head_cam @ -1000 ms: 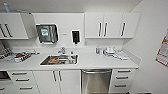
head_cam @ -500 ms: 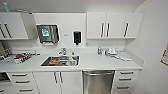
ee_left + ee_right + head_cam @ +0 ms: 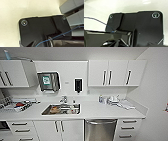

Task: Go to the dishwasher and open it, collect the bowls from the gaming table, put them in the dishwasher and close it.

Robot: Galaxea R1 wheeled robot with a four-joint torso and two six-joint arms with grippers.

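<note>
White kitchenette counter [image 3: 100, 112] with sink [image 3: 61, 109], closed steel dishwasher [image 3: 100, 130] beneath, both arms' jaws impossible to make out

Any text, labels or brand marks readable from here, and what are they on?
No text can be read.
Towel dispenser: green-and-white label, too blurred.
Soap dispenser: no legible mark.
Dishwasher: no brand visible on its steel front.
Red sign at the wall's edge: blurred and cut off.
</note>
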